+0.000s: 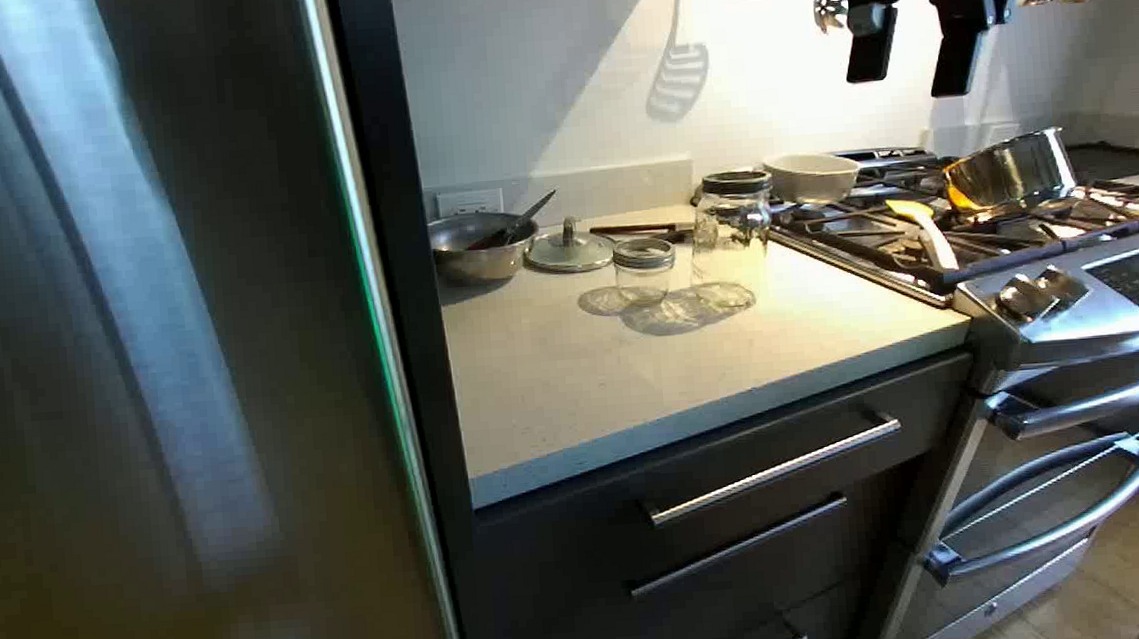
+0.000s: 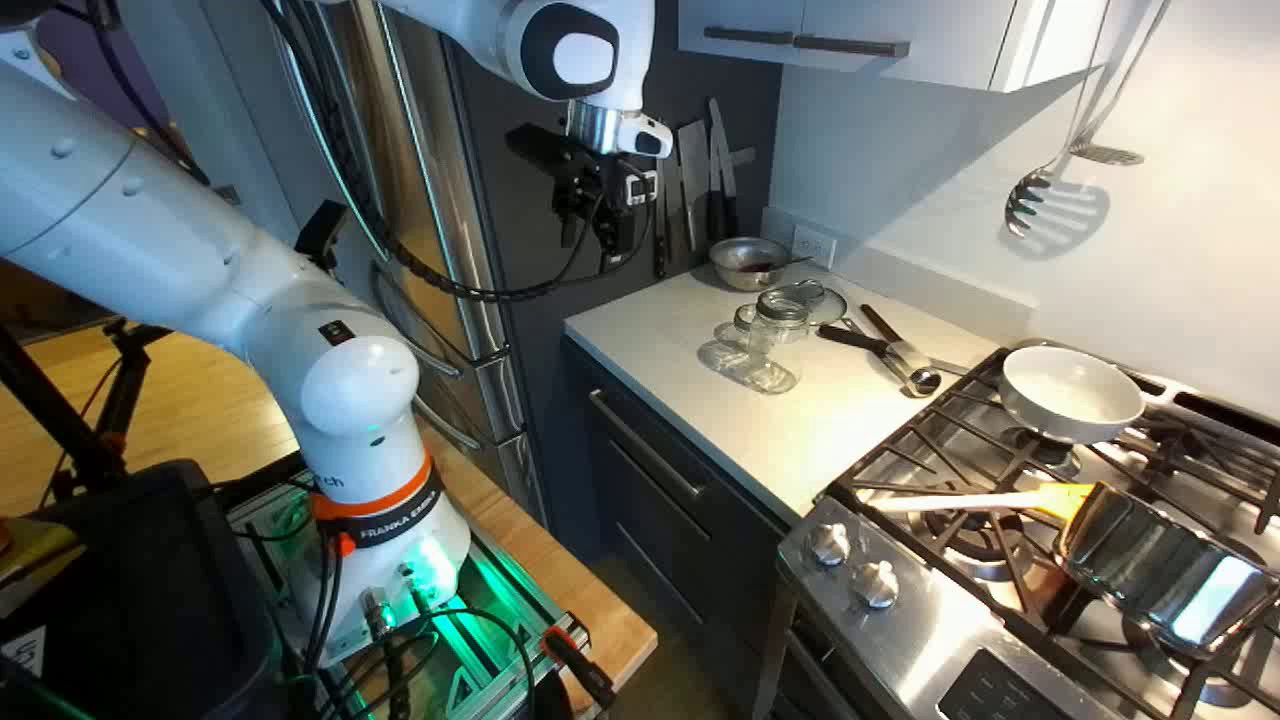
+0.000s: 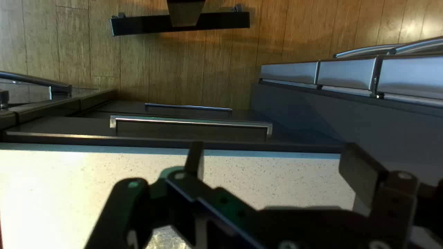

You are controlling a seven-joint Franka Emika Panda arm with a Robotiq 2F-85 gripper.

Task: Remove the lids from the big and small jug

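Side by side on the counter stand the clear glass big jug (image 1: 720, 244) and the lower small jug (image 1: 644, 282). A dark-rimmed lid (image 1: 735, 184) covers the big jug's mouth, and a greyish lid (image 1: 644, 253) rests on the small one. In an exterior view the big jug (image 2: 778, 335) partly hides the small jug (image 2: 744, 319). My gripper (image 1: 911, 75) hangs high above the counter, well apart from both jugs. Its fingers are spread wide with nothing between them; in the wrist view the gripper (image 3: 275, 166) has the countertop, its front edge, the drawer fronts and the floor behind.
Behind the jugs lie a glass pan lid (image 1: 570, 251), a metal bowl (image 1: 480, 261) with a utensil, and dark-handled tools (image 2: 858, 340). The stove carries a white bowl (image 2: 1070, 400), a tilted steel pot (image 2: 1165, 575) and a spatula (image 2: 960, 502). A tall fridge (image 1: 180, 337) flanks the counter.
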